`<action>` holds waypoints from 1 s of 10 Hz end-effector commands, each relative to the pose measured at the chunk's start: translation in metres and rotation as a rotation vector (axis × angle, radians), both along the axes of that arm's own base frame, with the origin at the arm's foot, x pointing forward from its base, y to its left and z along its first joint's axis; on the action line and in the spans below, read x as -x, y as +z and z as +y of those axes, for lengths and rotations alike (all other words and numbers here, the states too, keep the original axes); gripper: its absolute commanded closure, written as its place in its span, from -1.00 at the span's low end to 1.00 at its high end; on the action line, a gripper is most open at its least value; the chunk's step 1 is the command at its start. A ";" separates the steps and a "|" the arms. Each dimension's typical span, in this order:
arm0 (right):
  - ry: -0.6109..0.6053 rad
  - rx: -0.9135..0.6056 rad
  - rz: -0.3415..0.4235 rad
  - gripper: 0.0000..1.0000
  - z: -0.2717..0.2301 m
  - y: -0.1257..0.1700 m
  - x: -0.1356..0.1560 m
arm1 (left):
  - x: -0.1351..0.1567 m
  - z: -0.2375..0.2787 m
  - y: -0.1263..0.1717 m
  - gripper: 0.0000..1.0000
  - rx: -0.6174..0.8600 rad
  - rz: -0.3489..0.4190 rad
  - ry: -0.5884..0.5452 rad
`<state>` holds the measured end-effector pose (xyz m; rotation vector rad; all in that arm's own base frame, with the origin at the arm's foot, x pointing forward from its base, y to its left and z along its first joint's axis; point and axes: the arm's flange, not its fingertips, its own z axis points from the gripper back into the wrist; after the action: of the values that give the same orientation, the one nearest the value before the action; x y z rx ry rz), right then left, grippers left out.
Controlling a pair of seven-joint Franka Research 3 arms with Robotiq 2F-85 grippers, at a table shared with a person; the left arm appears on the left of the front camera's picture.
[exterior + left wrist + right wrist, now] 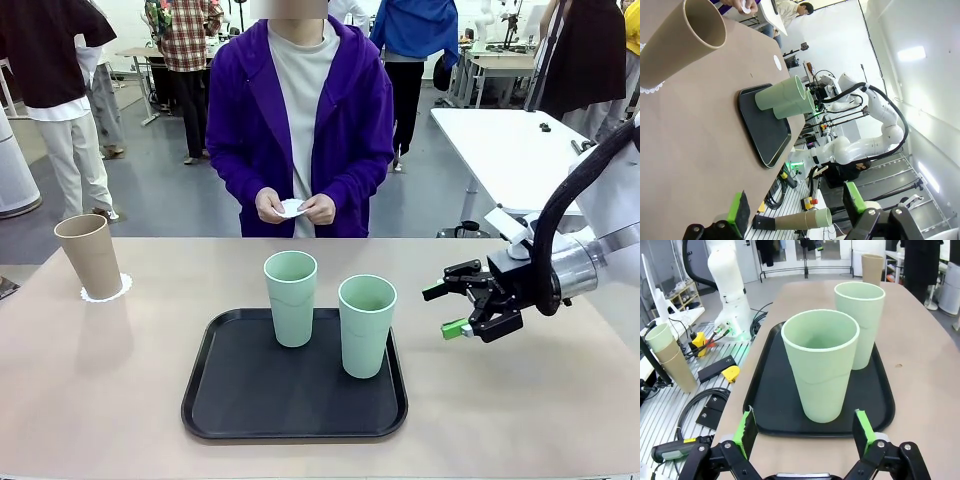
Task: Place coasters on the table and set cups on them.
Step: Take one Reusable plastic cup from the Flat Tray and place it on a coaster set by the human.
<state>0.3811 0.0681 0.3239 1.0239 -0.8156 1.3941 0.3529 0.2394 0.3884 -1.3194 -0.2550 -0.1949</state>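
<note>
Mint-green tapered matte tumbler [367,325] stands upright on the black rounded tray's [240,400] right side, nearest the right claw [443,311], released wide.

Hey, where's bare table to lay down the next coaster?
Bare table lies between the tan cup and the tray, and along the far edge behind the tray. Crowded: the tray, holding both green cups, and its right side, where the open right gripper hovers.
</note>
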 end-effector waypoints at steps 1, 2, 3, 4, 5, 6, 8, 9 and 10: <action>0.000 -0.035 -0.007 -1.00 0.010 -0.022 -0.009 | 0.002 0.000 0.002 -1.00 0.005 -0.005 0.004; -0.034 -0.046 -0.005 -1.00 0.015 -0.031 -0.016 | 0.002 0.000 0.002 -1.00 0.005 -0.005 0.004; -0.043 -0.066 0.001 -1.00 0.017 -0.036 -0.019 | 0.002 0.000 0.002 -1.00 0.005 -0.005 0.004; -0.041 -0.078 0.006 -1.00 0.021 -0.043 -0.021 | 0.002 0.000 0.002 -1.00 0.005 -0.005 0.004; -0.036 -0.093 0.008 -1.00 0.024 -0.047 -0.023 | 0.002 0.000 0.002 -1.00 0.005 -0.005 0.004; -0.026 -0.120 0.002 -1.00 0.029 -0.049 -0.026 | 0.002 0.000 0.002 -1.00 0.005 -0.005 0.004; 0.007 -0.139 0.023 -1.00 0.039 -0.058 -0.031 | 0.002 0.000 0.002 -1.00 0.005 -0.005 0.004; 0.013 -0.141 0.029 -1.00 0.040 -0.063 -0.033 | 0.002 0.000 0.002 -1.00 0.005 -0.005 0.004; 0.026 -0.131 0.034 -1.00 0.043 -0.067 -0.035 | 0.002 0.000 0.002 -1.00 0.005 -0.005 0.004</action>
<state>0.4101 0.1053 0.2648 1.1522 -0.8551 1.3446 0.3528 0.2394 0.3883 -1.3195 -0.2550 -0.1947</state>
